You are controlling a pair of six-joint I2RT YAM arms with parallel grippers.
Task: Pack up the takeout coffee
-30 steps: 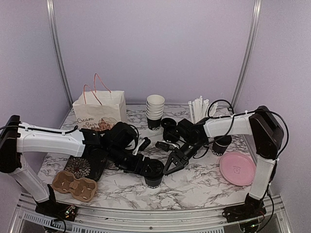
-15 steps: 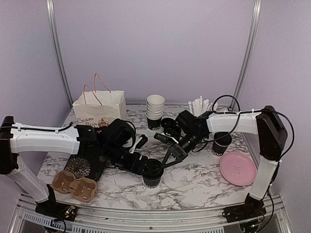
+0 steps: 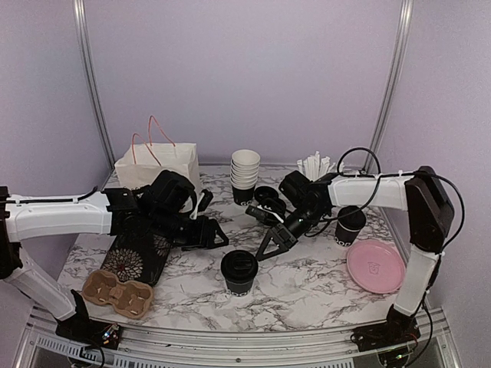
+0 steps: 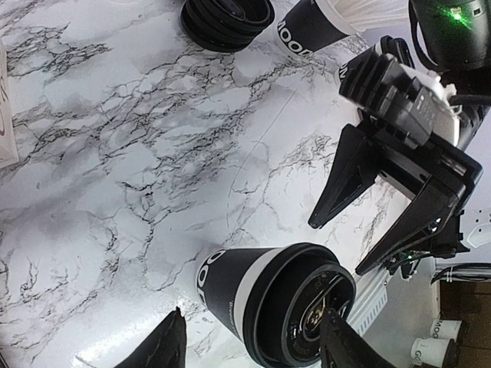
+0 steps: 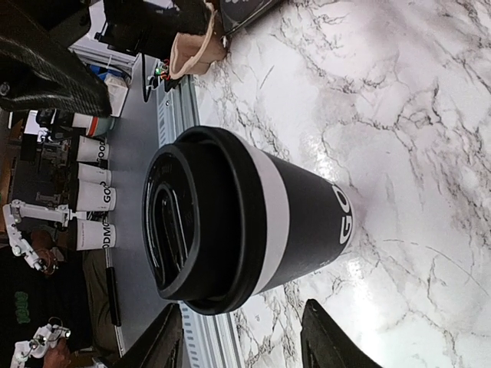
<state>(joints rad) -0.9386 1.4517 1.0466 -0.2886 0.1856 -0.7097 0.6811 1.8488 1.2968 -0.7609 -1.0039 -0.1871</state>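
Now the left gripper (image 3: 217, 232) has let go & backed off, jaws spread, leaving the lidded coffee cup (image 3: 239, 271) upright on the table (image 3: 322, 287), right gripper (image 3: 272, 247) spread open just beside it, so prob. ready for packing.

The left arm (image 3: 61, 217) hides the lower front of the paper bag (image 3: 146, 165); the right arm (image 3: 368, 194) covers the top of the far black cup (image 3: 350, 228).

You can read white "GO" near the base of the lidded black paper cup (image 5: 307, 207); at its nine o'clock, background white cups (image 5: 96, 197) show "ODMO"
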